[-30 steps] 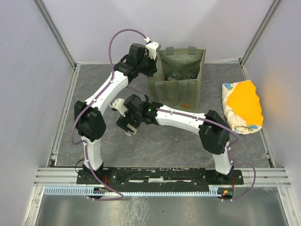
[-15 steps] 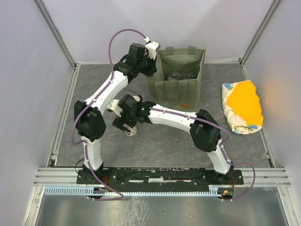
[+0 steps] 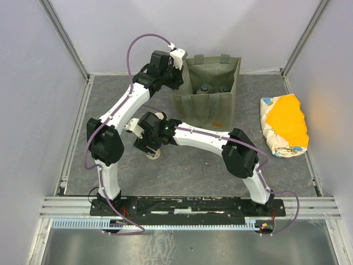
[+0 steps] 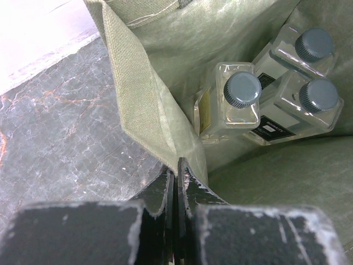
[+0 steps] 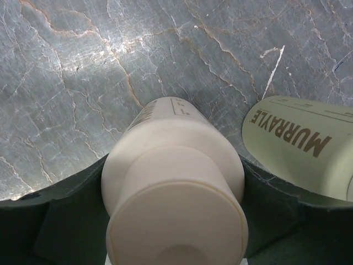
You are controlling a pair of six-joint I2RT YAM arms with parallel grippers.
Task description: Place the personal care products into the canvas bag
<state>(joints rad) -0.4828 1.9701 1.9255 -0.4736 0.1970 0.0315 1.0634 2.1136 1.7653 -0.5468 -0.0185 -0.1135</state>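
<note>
From above, the canvas bag [image 3: 207,107] stands open at the far edge of the desk [image 3: 182,171], a little right of the middle. Only dark caps show inside it. The left wrist camera looks into the bag and shows more: three clear bottles [image 4: 242,91] with dark caps stand close together on the bottom, touching each other.

The same view shows the left gripper [image 4: 177,165] with its fingers pressed together on the fabric rim of the left wall of the bag. The left arm [image 3: 129,102] is stretched from the near left corner toward the far edge, and its wrist is bent over the bag's left side.

The top view hides what is under the right gripper [image 3: 150,150]. The right wrist camera shows it: a cream bottle [image 5: 174,182] with a pale cap sits between the two dark fingers, which lie against both its sides. A green bottle [image 5: 309,149] with printed letters is just beside it on the desk. The right arm [image 3: 204,135] reaches low from the near right corner across to the left of the middle.

A packet [image 3: 284,124] in orange and cream lies near the right edge, well apart from the bag.
</note>
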